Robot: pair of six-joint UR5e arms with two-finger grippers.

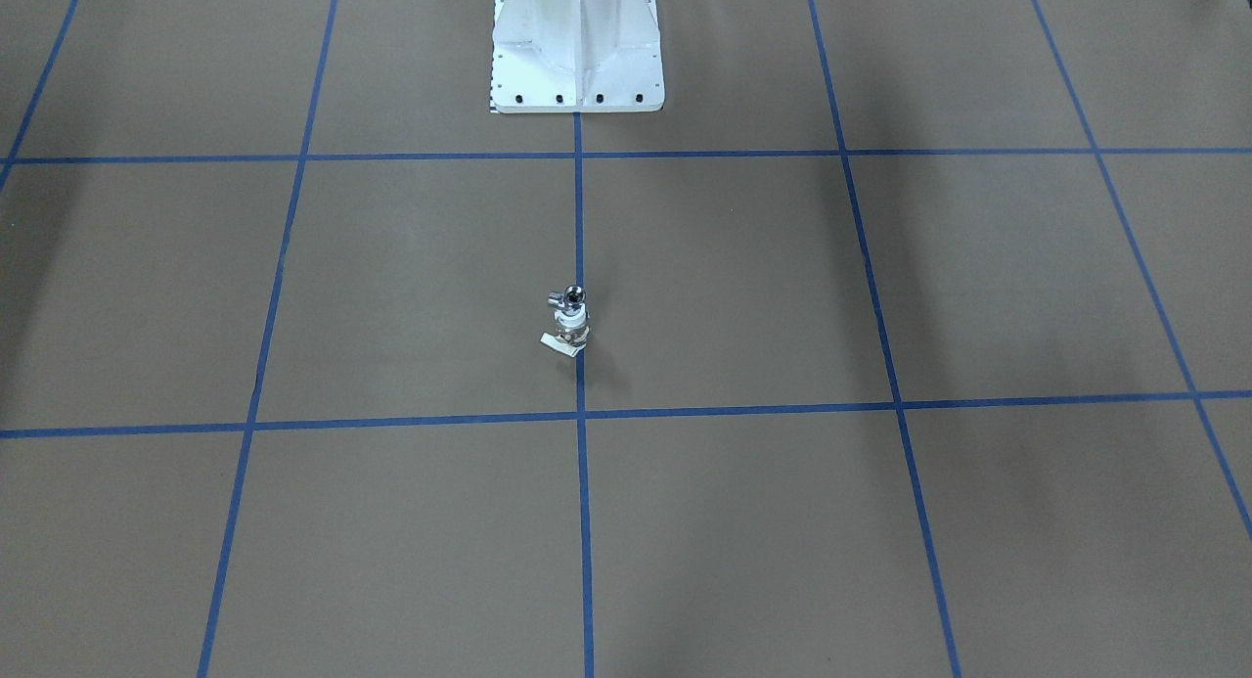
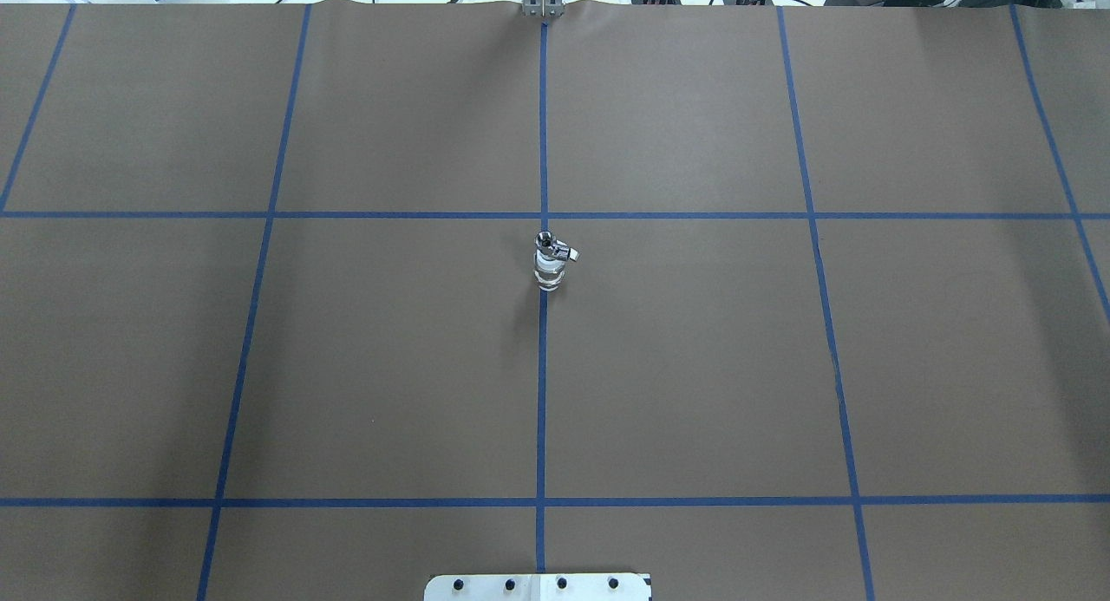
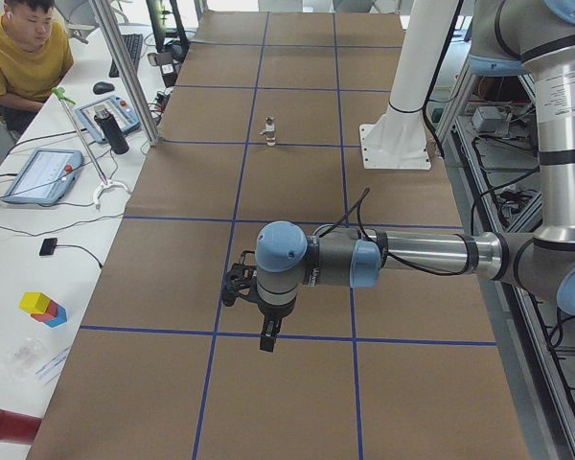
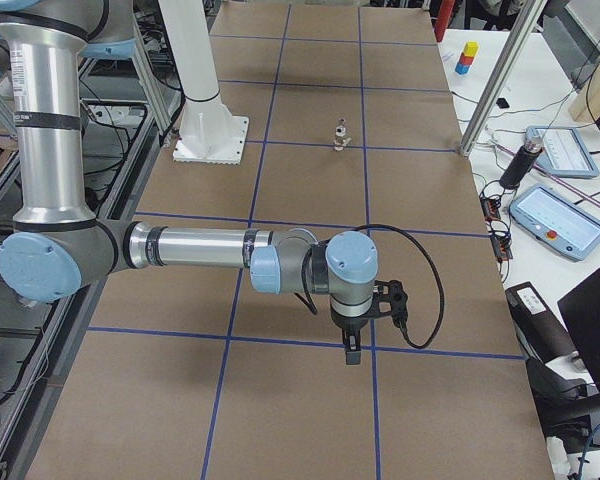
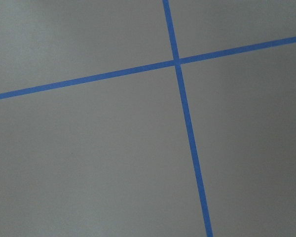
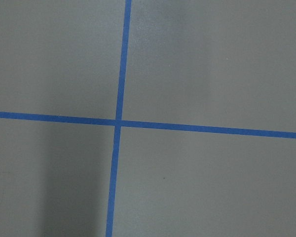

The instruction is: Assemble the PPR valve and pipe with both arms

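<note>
One upright valve (image 2: 550, 263) — table (image 2: 694, 367) centre

LIGHT even, fairly bright, from above | SHADOW soft broad dark bands across table (image 1: 743, 267) in front-facing view; faint soft one beside valve (image 2: 550, 263) in overhead view; dim patch lower left in right wrist view | GLARE small highlights on valve's chrome | FOCUS tape lines (image 5: 189, 128) crisp in 2 wrist views; valve too small for detail
</note>
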